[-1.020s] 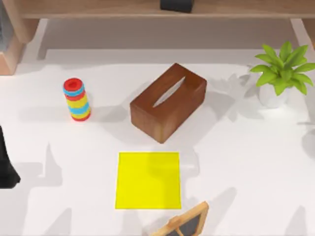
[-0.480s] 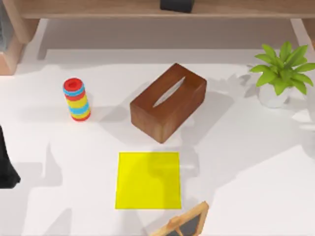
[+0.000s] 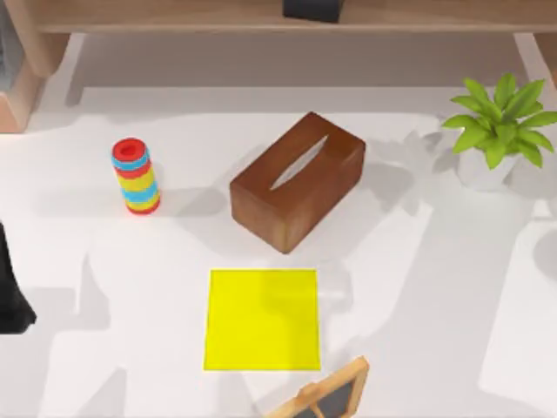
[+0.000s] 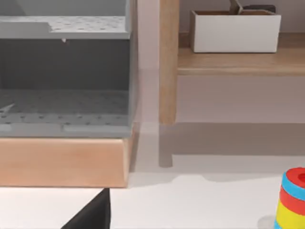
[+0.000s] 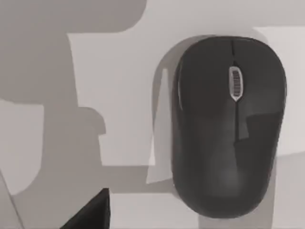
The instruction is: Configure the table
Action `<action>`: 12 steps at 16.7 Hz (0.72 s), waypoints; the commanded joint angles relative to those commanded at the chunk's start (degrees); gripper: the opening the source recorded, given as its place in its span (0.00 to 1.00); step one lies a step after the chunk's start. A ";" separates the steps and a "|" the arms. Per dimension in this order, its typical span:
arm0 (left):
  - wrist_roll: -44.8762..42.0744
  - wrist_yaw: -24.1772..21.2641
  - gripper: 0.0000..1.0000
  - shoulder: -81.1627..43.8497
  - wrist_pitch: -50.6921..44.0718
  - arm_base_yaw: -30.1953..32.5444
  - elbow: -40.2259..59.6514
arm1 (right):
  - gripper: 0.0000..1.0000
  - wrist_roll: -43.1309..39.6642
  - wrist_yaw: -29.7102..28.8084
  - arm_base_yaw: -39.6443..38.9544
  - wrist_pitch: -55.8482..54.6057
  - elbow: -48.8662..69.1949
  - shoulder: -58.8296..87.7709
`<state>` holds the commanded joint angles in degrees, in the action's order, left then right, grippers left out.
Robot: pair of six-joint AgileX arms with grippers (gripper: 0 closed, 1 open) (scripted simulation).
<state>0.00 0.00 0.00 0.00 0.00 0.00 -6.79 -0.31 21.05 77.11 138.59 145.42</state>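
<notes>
Rendered office desk, white table [image 3: 435, 287], computer mouse [image 5: 228, 124], tissue box [image 3: 298, 180], wooden shelf [image 3: 174, 15]

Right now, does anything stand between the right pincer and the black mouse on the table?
Nothing visible does. The right wrist view looks down on the black mouse, which lies uncovered on the table with only shadows beside it.

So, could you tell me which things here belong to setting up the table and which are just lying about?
Probably the job: table, yellow mat, black mouse below the right wrist camera.
Probably just lying about: ring stack, wooden tissue box, potted plant, framed board, shelf unit.
Left arm parked at table's left.
</notes>
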 joint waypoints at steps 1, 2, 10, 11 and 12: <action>0.00 0.00 1.00 0.00 0.00 0.00 0.00 | 1.00 -0.27 0.27 -0.09 0.20 1.49 1.59; 0.00 0.00 1.00 0.00 0.00 0.00 0.00 | 1.00 -0.43 0.46 -0.18 0.25 2.44 2.57; 0.00 0.00 1.00 0.00 0.00 0.00 0.00 | 1.00 -0.58 0.52 -0.05 -0.97 1.28 2.94; 0.00 0.00 1.00 0.00 0.00 0.00 0.00 | 1.00 -0.62 0.54 -0.02 -1.66 0.60 3.00; 0.00 0.00 1.00 0.00 0.00 0.00 0.00 | 1.00 -0.61 0.53 -0.02 -2.33 -0.02 3.03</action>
<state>0.00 0.00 0.00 0.00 0.00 0.00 -7.40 0.22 21.03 74.78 138.57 148.45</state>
